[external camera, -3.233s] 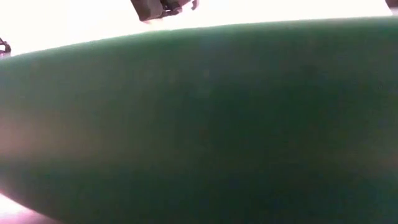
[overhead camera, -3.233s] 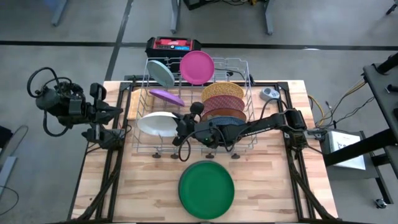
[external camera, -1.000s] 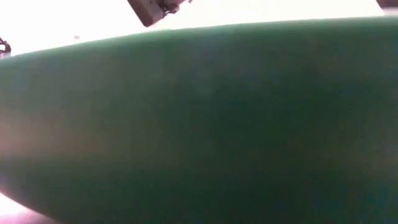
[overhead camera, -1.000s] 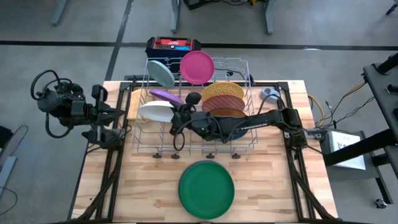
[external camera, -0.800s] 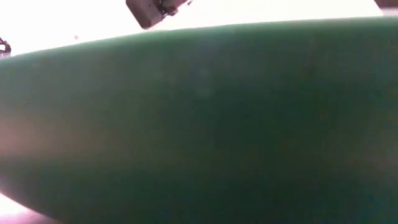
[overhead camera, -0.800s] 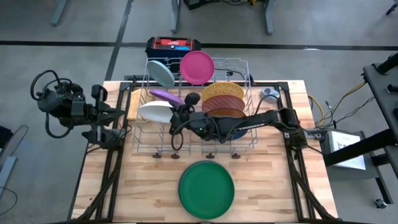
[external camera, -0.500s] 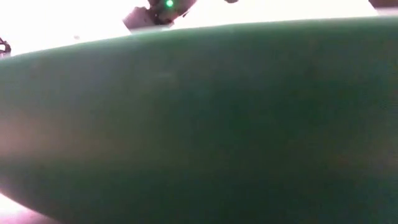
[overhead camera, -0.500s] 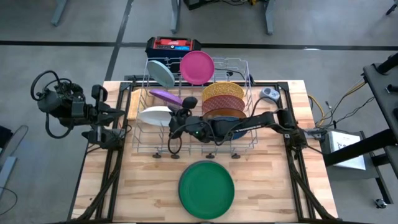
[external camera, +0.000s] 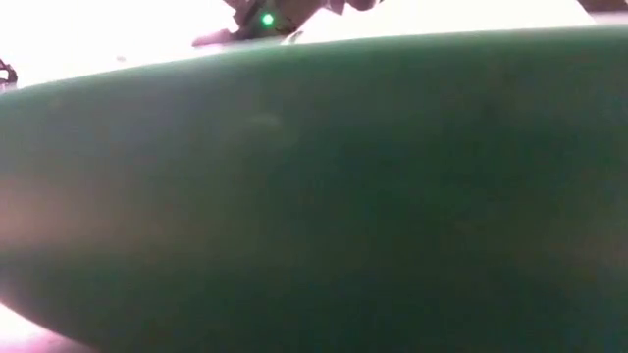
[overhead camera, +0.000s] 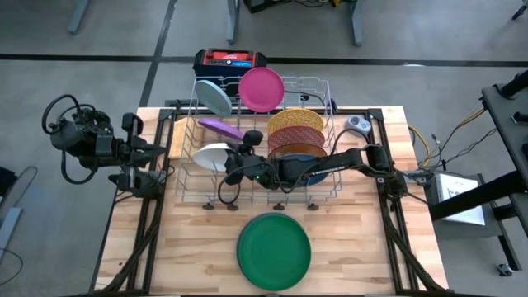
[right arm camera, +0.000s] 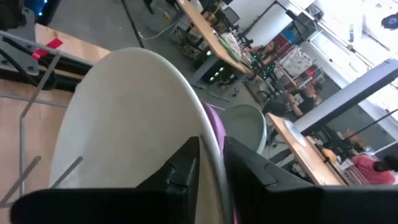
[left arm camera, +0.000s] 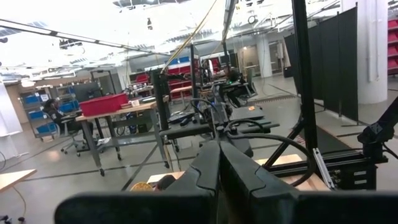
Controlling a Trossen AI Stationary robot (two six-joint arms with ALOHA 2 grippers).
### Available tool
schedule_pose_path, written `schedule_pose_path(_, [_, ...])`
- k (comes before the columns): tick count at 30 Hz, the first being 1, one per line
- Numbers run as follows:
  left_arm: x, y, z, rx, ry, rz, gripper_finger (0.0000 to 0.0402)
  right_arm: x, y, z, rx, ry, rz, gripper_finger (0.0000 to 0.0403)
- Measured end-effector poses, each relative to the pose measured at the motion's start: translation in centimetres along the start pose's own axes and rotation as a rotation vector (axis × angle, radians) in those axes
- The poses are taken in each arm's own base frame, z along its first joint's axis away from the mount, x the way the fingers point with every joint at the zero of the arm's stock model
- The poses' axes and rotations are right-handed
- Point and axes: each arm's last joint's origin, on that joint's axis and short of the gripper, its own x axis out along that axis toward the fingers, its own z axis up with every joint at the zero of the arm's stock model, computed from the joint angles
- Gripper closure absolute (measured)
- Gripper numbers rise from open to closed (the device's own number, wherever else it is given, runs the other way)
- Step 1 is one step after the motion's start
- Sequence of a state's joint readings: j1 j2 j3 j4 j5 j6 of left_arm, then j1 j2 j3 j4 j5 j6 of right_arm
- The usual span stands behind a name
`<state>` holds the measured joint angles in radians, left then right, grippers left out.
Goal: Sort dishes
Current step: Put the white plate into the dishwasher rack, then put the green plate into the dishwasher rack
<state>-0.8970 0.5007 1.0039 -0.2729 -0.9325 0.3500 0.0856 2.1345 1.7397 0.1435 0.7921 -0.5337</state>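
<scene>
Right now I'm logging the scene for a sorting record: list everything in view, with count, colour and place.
green plate: 1, green, flat on the table's near edge.
white plate: 1, white, rack's left side, gripped on its rim.
purple plate: 1, purple, rack, behind the white one.
pale blue plate: 1, rack's far left.
pink plate: 1, rack's far edge.
patterned plates: 3, yellow, maroon, brown, rack's right side.
dish rack: 1, silver wire, table centre.
red box: 1, beyond the table.
table: 1, pale wood.
left tool: shut, left of the table.
right tool: shut on the white plate.
</scene>
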Motion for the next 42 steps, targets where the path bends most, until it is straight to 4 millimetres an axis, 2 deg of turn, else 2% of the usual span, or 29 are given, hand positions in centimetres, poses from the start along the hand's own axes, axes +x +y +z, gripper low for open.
schedule_pose_path(15, [0.0, -0.1, -0.2, -0.009, 0.007, -0.003, 0.0401, -0.3, -1.0, 1.6, -0.007, -0.012, 0.004, 0.0258])
schedule_pose_path(21, [0.0, -0.1, -0.2, -0.009, 0.007, -0.003, 0.0401, -1.2, -2.4, 3.7, 0.026, -0.043, -0.006, 0.0234])
schedule_pose_path(26, [0.0, -0.1, -0.2, -0.018, 0.008, -0.003, 0.0401, -2.4, -2.7, 5.2, -0.004, -0.043, 0.021, 0.0222])
schedule_pose_path(29, [0.0, -0.2, -0.3, -0.041, 0.01, -0.009, 0.0401, -4.0, -3.0, 6.5, -0.04, -0.047, 0.054, 0.022])
schedule_pose_path(32, [0.3, -1.0, -0.4, -0.06, 0.001, -0.106, 0.0401, -6.3, -3.8, 7.7, -0.071, -0.022, 0.066, 0.022])
schedule_pose_path(36, [2.2, -4.1, -1.0, -0.005, 0.064, -0.177, 0.0401, -10.6, -5.0, 8.6, -0.061, 0.043, 0.088, 0.0219])
schedule_pose_path(42, [5.5, -9.6, -3.0, 0.084, 0.211, -0.197, 0.0401, -18.2, -7.3, 8.3, 0.201, 0.134, 0.239, 0.0227])
